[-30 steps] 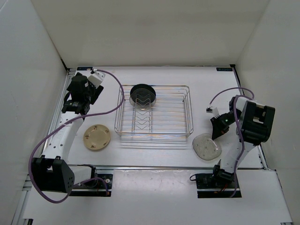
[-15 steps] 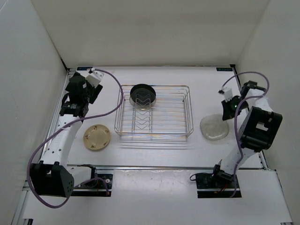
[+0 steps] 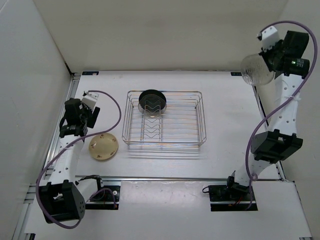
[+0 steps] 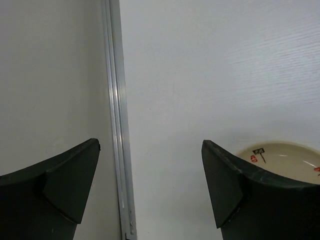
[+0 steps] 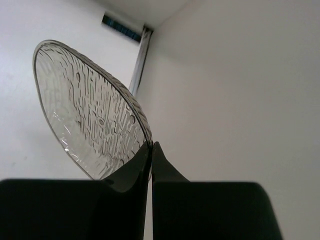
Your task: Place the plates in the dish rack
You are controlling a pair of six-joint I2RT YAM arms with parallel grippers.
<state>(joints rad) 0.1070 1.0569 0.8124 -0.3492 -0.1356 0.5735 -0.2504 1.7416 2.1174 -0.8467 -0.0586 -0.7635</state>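
Lifted off the worktop (image 3: 225, 100), the clear plate (image 3: 256, 71) is being held high at two o'clock, clenched in the right tool (image 5: 151, 149), awaiting racking.

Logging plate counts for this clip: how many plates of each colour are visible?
Glossy black round plate, in silver wire dish rack: 1
Cream-yellow round plate, on table: 1
Translucent textured round plate, in right gripper: 1
Clear round plate, in silver wire dish rack: 1
Total: 4

Lab test cell, my station: plain white enclosure walls (image 3: 150, 30), white tabletop (image 3: 225, 100), silver aluminium edge rail (image 4: 117, 125).
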